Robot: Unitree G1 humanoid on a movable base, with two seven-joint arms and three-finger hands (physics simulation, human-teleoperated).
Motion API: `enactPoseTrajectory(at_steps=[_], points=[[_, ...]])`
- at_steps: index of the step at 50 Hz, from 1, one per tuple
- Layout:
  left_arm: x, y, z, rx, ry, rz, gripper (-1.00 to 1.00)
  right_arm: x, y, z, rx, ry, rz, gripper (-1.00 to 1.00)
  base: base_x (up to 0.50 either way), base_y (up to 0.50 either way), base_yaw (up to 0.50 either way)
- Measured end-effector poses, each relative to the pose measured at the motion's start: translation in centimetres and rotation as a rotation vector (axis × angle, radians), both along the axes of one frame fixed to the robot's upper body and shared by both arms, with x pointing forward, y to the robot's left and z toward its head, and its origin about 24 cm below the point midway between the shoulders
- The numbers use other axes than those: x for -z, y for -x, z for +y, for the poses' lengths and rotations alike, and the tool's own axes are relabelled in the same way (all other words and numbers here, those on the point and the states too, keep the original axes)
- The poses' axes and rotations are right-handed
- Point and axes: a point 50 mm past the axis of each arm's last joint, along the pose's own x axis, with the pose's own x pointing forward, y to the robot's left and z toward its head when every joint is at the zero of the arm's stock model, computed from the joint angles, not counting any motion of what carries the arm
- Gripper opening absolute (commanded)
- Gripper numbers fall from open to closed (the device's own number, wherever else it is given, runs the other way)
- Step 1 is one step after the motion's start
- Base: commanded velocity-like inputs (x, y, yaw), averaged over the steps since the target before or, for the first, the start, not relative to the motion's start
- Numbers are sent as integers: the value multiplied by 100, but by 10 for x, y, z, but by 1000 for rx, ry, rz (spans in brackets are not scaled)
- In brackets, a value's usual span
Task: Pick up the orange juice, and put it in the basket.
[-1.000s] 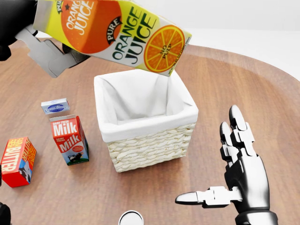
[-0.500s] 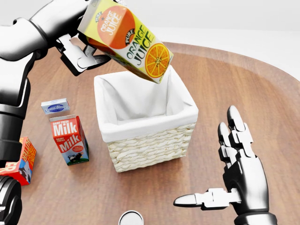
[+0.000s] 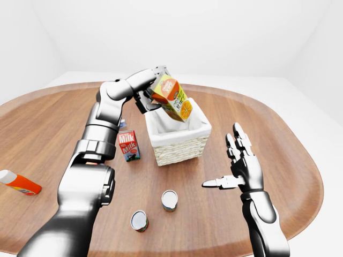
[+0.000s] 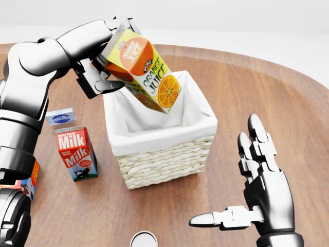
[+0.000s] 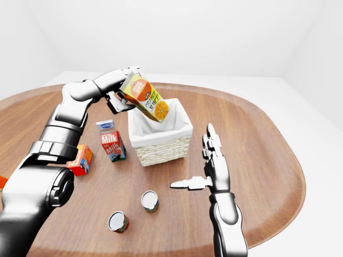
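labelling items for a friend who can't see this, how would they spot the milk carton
Find the white-lined wicker basket mid-table. Just left of it in the head view stands the milk carton, upright, red with white "Milk" lettering. The small blue-and-white box above it and the orange butter box further left lie flat.

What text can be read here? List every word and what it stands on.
"PURE ORANGE JUICE", twice: orange juice carton, held tilted over the basket.
"Milk", twice: milk carton; smaller print above unreadable.
Butter box: lettering mostly hidden.
Small blue-and-white box: label too small to read.
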Motion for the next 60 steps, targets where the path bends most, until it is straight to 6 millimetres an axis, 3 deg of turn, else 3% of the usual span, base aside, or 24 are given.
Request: enactPoseTrajectory(at_steps=[14,25,60], points=[[0,-13,20,-243,-302,-93,-100,-1,1,1,-5,0,-3,100,0,0,0],[1,-17,24,-333,-435,-176,-100,2,1,2,-7,-1,4,100,0,0,0],[13,-21,1,-315,-402,-186,-100,6,3,2,-12,-2,11,100,0,0,0]])
